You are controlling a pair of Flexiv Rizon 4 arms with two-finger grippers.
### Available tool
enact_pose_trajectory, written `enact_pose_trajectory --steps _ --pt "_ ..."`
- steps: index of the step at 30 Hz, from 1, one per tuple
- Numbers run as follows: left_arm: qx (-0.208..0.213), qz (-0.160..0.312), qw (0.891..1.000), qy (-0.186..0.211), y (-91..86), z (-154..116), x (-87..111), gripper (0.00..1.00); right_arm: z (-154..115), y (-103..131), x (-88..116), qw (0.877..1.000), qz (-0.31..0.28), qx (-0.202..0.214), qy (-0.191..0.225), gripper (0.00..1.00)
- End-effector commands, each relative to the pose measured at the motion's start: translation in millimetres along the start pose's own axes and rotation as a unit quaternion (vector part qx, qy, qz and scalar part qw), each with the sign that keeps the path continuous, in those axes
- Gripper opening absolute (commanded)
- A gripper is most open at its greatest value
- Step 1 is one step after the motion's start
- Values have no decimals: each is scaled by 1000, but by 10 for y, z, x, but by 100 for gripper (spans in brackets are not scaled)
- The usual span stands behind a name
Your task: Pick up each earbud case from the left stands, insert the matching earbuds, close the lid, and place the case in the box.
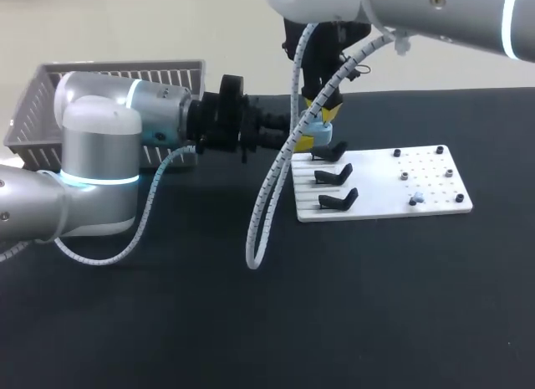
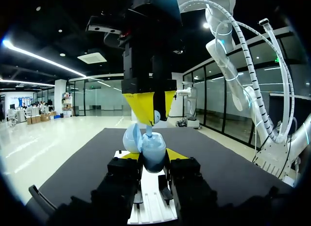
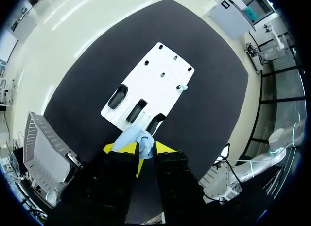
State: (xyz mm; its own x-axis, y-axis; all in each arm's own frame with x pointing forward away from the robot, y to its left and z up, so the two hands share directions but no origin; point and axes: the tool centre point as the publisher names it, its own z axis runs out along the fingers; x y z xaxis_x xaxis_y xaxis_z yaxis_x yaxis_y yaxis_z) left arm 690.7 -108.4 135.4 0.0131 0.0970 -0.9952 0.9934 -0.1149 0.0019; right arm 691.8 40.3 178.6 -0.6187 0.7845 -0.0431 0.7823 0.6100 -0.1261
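Grasp: the left gripper (image 2: 153, 159) pinches the earbud case (image 2: 154, 149) by its lower body, with the lid (image 2: 131, 137) open to one side.
Insertion: the right gripper (image 2: 154, 108) is directly above the case, its tips pressed on an earbud (image 2: 156, 117) at the case's mouth.
Handling: the shell is probably light, smooth and slippery, and the hinge delicate; grip the body's flanks, never the lid.
Hidden: the case's sockets and the earbud's seating cannot be made out; the box (image 1: 33, 113) lies well behind the left gripper.

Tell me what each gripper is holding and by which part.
Left gripper: the open blue earbud case, jaws on its lower body's sides. Right gripper: seemingly an earbud; part unclear.
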Motion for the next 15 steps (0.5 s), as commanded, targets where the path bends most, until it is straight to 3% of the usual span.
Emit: enact_pose_trajectory --steps 1,15 --pt "-3 2 1000 -1 -9 7 8 0 -6 4 -6 1000 0 0 -1 0" --pt "-3 2 1000 -1 -9 7 8 0 46 32 -24 1000 -2 6 6 0"
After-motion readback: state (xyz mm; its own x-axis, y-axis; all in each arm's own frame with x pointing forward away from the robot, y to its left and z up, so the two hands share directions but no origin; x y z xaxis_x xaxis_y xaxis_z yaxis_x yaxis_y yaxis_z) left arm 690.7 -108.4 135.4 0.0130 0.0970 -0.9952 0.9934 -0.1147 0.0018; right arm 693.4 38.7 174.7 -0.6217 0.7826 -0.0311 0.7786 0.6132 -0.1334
